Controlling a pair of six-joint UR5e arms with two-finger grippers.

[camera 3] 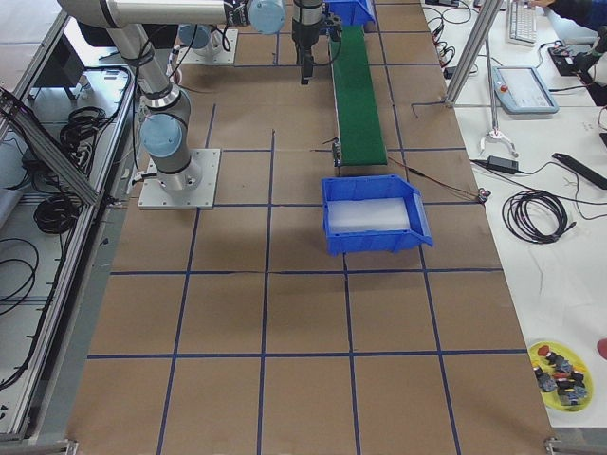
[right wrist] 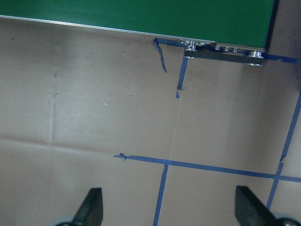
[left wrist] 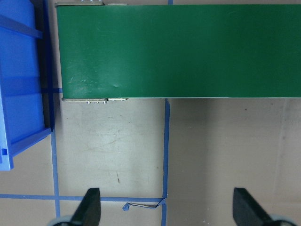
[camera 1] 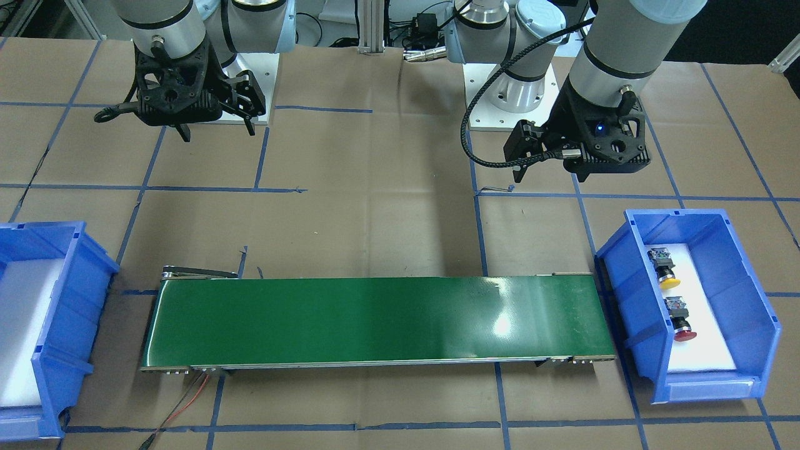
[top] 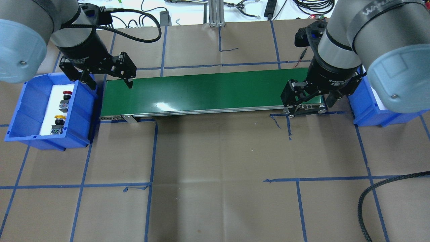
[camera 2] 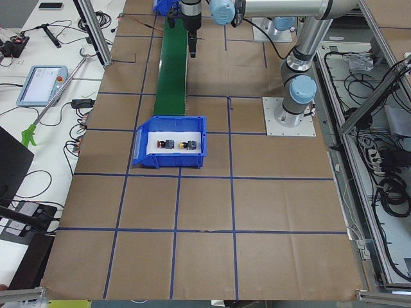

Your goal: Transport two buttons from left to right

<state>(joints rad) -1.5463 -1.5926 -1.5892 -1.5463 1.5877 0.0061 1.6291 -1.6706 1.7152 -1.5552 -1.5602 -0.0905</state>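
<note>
Now, starting nearest the overhead camera, you are seeing a black braided cable (top: 386, 188) curling over the brown paper (top: 215, 168). It is lying on the robot's side of the green belt (top: 208, 90), well apart from it and past its right end.

Closer in, both grippers are hanging above the paper along the belt's robot-side edge. The left gripper (top: 109, 83) is hovering at the belt's left end with its fingers spread wide and nothing between them. Its wrist camera is showing you the belt's corner. The right gripper (top: 311, 101) is hovering at the belt's right end, its fingers equally wide apart and gripping nothing.

Off the belt's left end, the left blue bin (top: 82, 114) is sitting just beside it, and both buttons are lying on its white pad. The yellow button (top: 57, 123) is nearer the robot and the red button (top: 66, 97) farther. They are lying apart from each other, caps pointing away from the robot.

Off the belt's right end, the right blue bin (top: 366, 111) is standing with its own white pad, largely hidden behind the right arm. Beyond the belt, an aluminium post (top: 215, 13) is rising at the paper's far edge.
</note>
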